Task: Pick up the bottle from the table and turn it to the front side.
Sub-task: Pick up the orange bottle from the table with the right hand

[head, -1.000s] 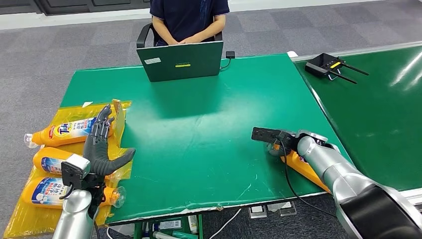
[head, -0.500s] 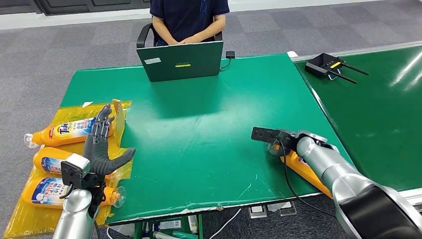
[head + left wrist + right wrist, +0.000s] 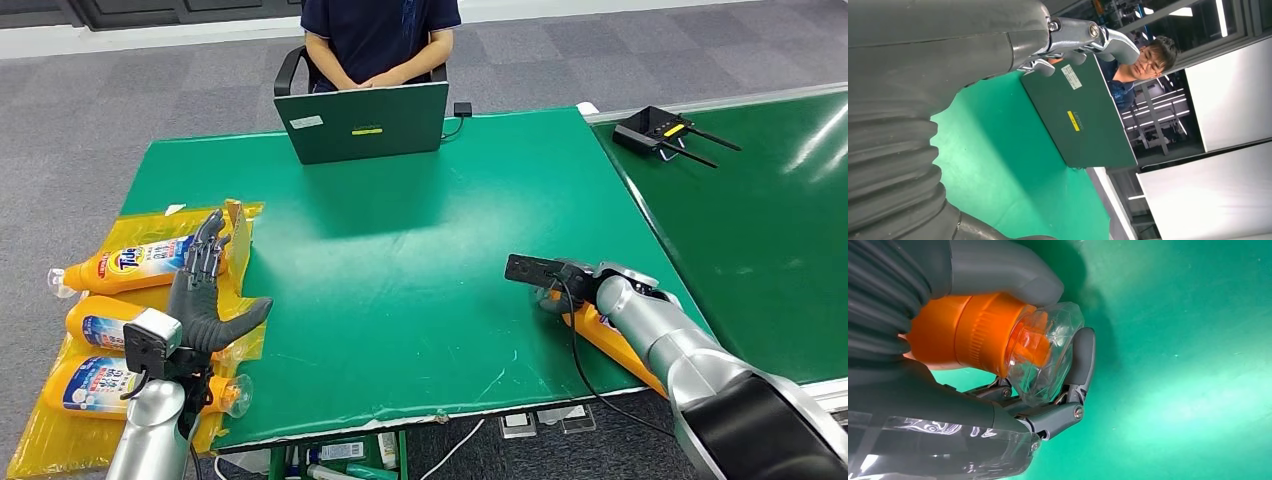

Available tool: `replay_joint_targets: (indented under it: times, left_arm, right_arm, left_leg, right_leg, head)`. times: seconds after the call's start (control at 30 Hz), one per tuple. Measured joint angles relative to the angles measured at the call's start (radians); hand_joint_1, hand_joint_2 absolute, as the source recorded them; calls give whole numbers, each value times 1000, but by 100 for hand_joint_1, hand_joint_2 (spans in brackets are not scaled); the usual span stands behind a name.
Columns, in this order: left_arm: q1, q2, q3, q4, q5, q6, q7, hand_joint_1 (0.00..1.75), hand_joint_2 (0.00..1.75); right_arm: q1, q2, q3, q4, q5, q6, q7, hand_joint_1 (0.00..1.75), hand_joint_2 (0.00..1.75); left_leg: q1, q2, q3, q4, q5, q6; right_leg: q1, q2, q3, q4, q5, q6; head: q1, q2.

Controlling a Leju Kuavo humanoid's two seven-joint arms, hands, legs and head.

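Observation:
An orange bottle (image 3: 606, 336) lies near the green table's (image 3: 400, 250) right front edge, its neck toward the table's middle. My right hand (image 3: 562, 291) grips it around the neck. In the right wrist view the thumb (image 3: 1008, 270) and fingers (image 3: 1081, 357) wrap the orange collar (image 3: 968, 335) and clear cap (image 3: 1048, 347) just above the green surface. My left hand (image 3: 205, 290) is raised at the table's left edge, fingers spread, holding nothing; it also shows as my left hand (image 3: 923, 100) in the left wrist view.
Three more orange bottles (image 3: 135, 263) (image 3: 100, 325) (image 3: 95, 385) lie on yellow bags (image 3: 40, 430) at the left edge. A laptop (image 3: 362, 122) stands at the far edge with a person (image 3: 380, 35) seated behind it. A black device with antennas (image 3: 660, 130) sits on the neighbouring table.

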State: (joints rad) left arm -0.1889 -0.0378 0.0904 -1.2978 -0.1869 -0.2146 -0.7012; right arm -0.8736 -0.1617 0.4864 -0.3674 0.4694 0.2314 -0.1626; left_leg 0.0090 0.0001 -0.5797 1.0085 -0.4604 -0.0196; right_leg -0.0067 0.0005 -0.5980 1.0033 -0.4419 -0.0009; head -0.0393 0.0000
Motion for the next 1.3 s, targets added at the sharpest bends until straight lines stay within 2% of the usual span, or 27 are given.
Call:
replay_joint_targets:
  times: [0.47, 1.0, 1.3]
  left_arm:
    - [30, -1, 0, -24, -2, 1, 0, 0, 175]
    - [28, -10, 0, -29, -12, -2, 12, 0, 175]
    - [22, -12, 0, -21, -15, -7, 13, 0, 175]
  right_arm:
    - [-18, 11, -25, -34, -35, -101, -60, 175, 175]
    - [-52, 12, -64, -89, -41, -138, -73, 175, 175]
    - [-47, 12, -97, -133, -54, -174, -117, 175, 175]
  left_leg:
    - [0, 0, -2, 0, 0, 0]
    - [0, 0, -3, 0, 0, 0]
    - [0, 0, -3, 0, 0, 0]
  right_leg:
    - [0, 0, -2, 0, 0, 0]
    - [0, 0, -3, 0, 0, 0]
    - [0, 0, -3, 0, 0, 0]
  head:
    - [0, 0]
    - [0, 0]
    - [0, 0]
